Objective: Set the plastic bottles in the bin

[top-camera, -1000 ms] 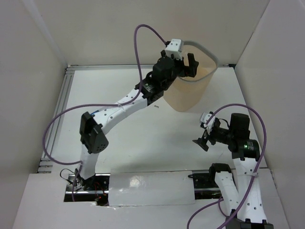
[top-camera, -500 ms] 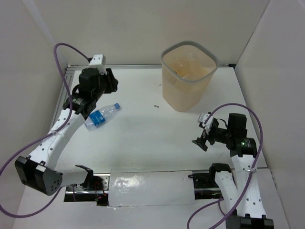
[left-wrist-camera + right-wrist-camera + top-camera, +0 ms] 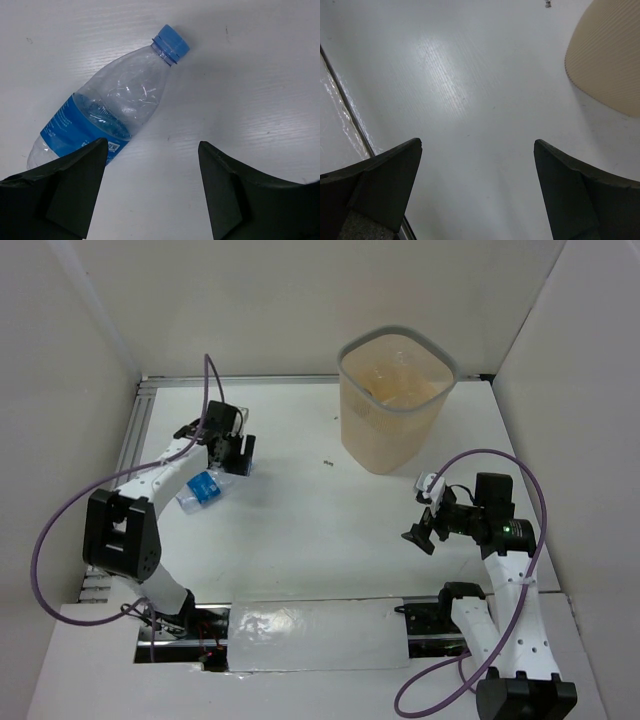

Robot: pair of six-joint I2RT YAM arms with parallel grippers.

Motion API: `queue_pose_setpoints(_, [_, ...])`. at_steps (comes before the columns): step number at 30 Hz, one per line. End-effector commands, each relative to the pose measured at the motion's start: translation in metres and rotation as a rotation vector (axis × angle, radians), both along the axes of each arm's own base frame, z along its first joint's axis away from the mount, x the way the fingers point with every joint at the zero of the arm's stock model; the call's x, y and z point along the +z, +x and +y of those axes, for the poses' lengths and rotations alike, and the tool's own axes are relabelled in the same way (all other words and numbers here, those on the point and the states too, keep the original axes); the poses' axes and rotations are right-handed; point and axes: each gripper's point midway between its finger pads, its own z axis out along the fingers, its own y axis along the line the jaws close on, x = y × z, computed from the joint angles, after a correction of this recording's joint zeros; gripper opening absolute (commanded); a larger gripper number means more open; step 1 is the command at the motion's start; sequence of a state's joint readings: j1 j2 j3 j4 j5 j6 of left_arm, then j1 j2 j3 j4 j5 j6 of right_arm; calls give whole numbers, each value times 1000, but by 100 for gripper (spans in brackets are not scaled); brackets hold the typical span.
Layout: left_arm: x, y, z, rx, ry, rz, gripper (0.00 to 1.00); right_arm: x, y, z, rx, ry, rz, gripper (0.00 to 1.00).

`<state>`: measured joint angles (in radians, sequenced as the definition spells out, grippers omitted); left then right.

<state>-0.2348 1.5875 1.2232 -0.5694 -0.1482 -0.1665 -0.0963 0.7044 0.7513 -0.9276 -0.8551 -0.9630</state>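
One bottle [image 3: 112, 107] lies on its side on the table [image 3: 300, 530], well left of the bin [image 3: 380, 440]. Left gripper [image 3: 152, 145] hangs over it, fingers spread, pinching nothing; probably lining up a grab. Right gripper [image 3: 477, 142] is spread wide and empty, near the bin's base. One finger hides the bottle's bottom end. Bin contents too hazy to read.
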Motion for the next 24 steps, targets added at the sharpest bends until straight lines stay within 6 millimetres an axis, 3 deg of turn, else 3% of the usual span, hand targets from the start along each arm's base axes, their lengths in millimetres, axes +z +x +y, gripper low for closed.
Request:
queue_pose_setpoints(1, [-5, 10, 0, -73, 106, 11, 85, 11, 10, 1, 13, 2, -75, 100])
queue_pose_setpoints(3, [-15, 13, 4, -69, 154, 34, 87, 11, 10, 1, 13, 2, -75, 100])
queue_pose_setpoints(5, [-10, 25, 2, -69, 155, -18, 87, 11, 10, 1, 13, 2, -75, 100])
queue_pose_setpoints(8, [-18, 29, 11, -60, 210, -20, 88, 9, 9, -1, 7, -4, -65, 100])
queue_pose_setpoints(15, [-10, 49, 21, -50, 329, -101, 89, 6, 9, -2, 10, -18, -59, 100])
queue_pose_setpoints(16, [-16, 49, 22, -60, 339, -86, 97, 4, 10, -2, 10, -17, -50, 100])
queue_pose_setpoints(24, [-36, 49, 12, -109, 328, -37, 97, 6, 12, -4, 4, -24, -49, 100])
